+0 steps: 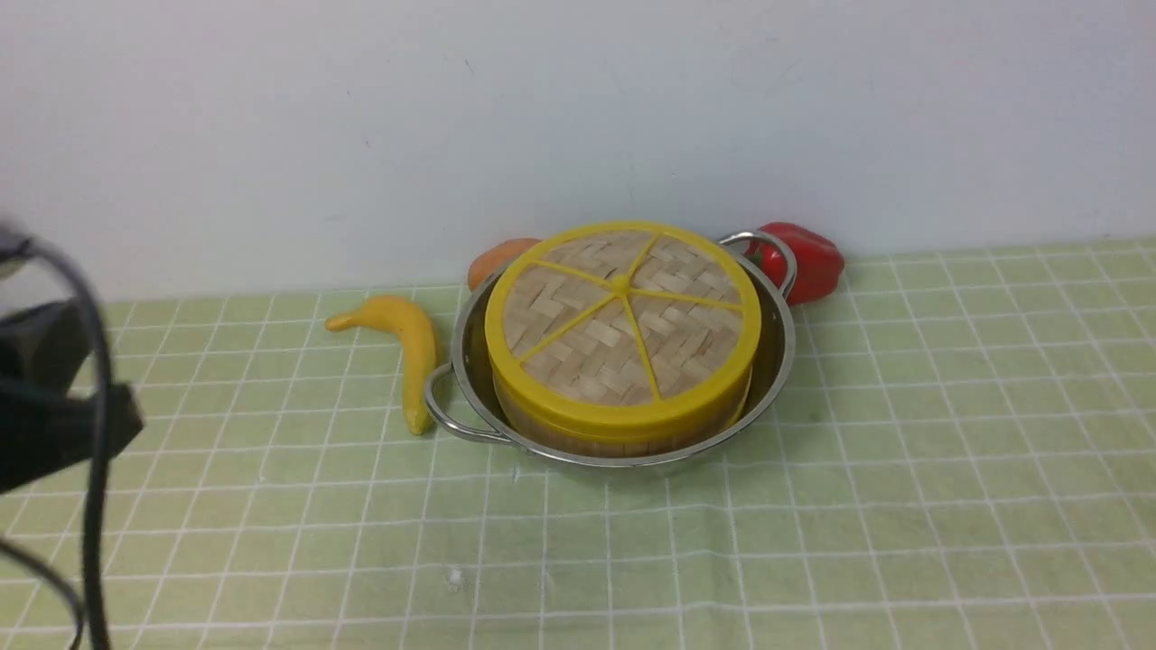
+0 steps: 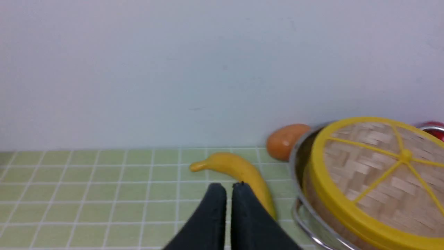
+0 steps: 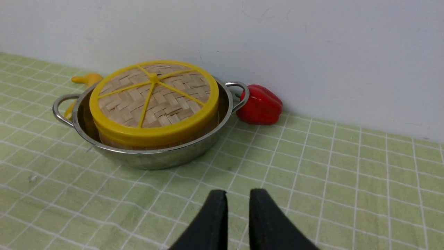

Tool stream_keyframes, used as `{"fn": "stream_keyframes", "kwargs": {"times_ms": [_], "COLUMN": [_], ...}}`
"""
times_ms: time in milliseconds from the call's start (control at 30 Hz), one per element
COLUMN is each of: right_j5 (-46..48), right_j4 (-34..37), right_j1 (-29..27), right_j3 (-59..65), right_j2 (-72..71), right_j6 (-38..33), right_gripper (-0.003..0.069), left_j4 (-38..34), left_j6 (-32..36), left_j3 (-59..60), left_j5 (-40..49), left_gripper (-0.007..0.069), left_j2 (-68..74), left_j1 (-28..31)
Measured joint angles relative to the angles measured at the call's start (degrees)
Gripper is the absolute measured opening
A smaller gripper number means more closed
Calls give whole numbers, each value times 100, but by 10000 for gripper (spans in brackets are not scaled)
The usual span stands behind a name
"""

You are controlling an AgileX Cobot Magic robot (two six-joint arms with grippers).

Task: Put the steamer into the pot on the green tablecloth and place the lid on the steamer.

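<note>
The shiny steel pot (image 1: pixel 778 357) stands on the green tablecloth (image 1: pixel 903 506) near the back wall. Inside it sits the steamer (image 1: pixel 614 444); only its bamboo wall shows under the lid (image 1: pixel 623 307), which lies flat on top, yellow spokes up. The steamer's contents are hidden. In the left wrist view my left gripper (image 2: pixel 229 187) hovers over the cloth left of the pot (image 2: pixel 295 163), fingers nearly touching, nothing between them. My right gripper (image 3: pixel 238 194) is over bare cloth in front of and to the right of the pot (image 3: pixel 152 158), slightly open and empty.
A yellow banana (image 1: pixel 411 343) lies just left of the pot. An orange fruit (image 1: pixel 497 262) sits behind the pot against the wall, and a red pepper (image 1: pixel 808 257) behind its right handle. My left arm and cable (image 1: pixel 54 406) fill the left edge.
</note>
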Motion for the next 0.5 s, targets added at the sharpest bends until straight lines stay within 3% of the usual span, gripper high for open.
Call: {"fn": "stream_keyframes", "kwargs": {"times_ms": [100,300,500], "right_j5": [0,0,0], "right_j4": [23,40,40], "right_j1": [0,0,0], "right_j3": [0,0,0], "right_j2": [0,0,0], "right_j6": [16,29,29], "right_gripper": [132,144,160], "left_j4": [-14,157,320], "left_j6": [11,244,250], "left_j3": [832,2212,2849], "left_j5": [-214,-334,-346], "left_gripper": [22,39,51], "left_j2": [-1028,-2761,-3184], "left_j1": [372,458,458]}}
